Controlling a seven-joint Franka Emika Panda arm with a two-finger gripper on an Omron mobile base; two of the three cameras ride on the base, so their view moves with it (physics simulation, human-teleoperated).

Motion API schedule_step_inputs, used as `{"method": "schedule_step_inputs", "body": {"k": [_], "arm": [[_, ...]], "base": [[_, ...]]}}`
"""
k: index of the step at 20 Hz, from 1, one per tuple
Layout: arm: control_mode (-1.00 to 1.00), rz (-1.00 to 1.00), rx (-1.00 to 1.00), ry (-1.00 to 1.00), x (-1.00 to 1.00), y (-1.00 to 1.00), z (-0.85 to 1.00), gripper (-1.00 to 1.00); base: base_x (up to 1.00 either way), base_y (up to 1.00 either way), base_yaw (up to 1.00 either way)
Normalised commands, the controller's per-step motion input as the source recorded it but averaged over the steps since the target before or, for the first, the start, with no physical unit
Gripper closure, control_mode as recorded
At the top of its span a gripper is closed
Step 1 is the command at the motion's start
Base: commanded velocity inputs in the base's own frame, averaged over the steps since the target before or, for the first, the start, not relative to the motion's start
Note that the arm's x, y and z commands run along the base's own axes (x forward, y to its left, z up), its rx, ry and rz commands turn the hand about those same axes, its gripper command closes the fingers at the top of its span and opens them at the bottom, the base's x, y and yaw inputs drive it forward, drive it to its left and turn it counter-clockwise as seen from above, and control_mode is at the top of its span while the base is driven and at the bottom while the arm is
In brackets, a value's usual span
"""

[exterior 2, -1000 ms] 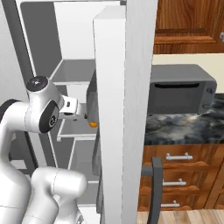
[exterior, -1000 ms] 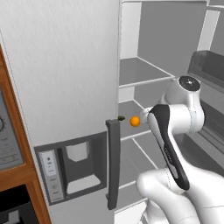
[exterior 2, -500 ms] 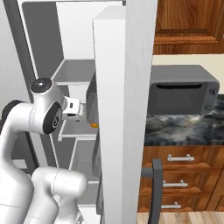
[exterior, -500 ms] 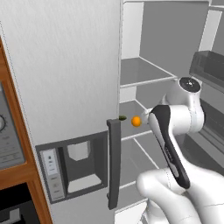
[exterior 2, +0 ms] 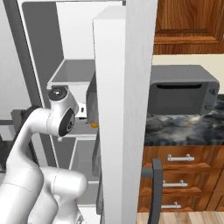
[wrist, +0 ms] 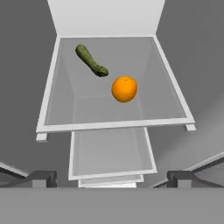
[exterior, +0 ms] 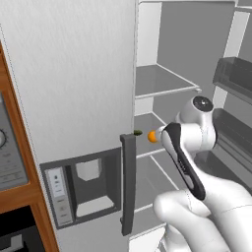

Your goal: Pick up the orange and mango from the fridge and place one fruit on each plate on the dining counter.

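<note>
I am looking along the end effector (wrist: 112,178), and its two dark fingertips (wrist: 41,177) are standing wide apart at the bottom of the hand view, holding nothing. Ahead of them, the orange (wrist: 124,89) is sitting on a white fridge shelf (wrist: 65,109), at about 12 o'clock from the gap between the tips and well apart from them. Just beside the orange, at about 10 o'clock from it, a dark green elongated vegetable (wrist: 92,61) is lying on the same shelf, close to the orange but not touching it. A lower shelf (wrist: 111,153) is showing beneath. From the left base camera, I am seeing the arm (exterior: 189,147) reaching into the open fridge (exterior: 74,88), with the orange (exterior: 152,136) peeking out at 9 o'clock from the wrist, beside the dark door handle (exterior: 128,184). A sliver of the green vegetable (exterior: 138,132) is showing at the door's edge. From the right base camera, a bit of the orange (exterior 2: 94,124) is showing on the shelf past the arm's wrist, and a dark toaster oven (exterior 2: 181,94) is sitting on the marbled worktop (exterior 2: 183,129) at 3 o'clock of the fridge door.
</note>
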Motion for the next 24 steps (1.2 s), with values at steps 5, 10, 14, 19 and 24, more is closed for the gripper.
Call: {"method": "schedule_step_inputs", "body": {"k": [5,10,14,19,24], "arm": [[-1.0,0.0,0.0,0.0,0.56,-0.09,-0.37,-1.0],[-1.0,0.0,0.0,0.0,0.4,-0.05,-0.35,-1.0],[-1.0,0.0,0.0,0.0,0.46,0.0,-0.22,-1.0],[-1.0,0.0,0.0,0.0,0.37,0.0,-0.14,-1.0],[-1.0,0.0,0.0,0.01,0.36,0.0,-0.11,-1.0]], "base": [[0.0,0.0,0.0],[0.0,0.0,0.0],[0.0,0.0,0.0],[0.0,0.0,0.0],[0.0,0.0,0.0]]}}
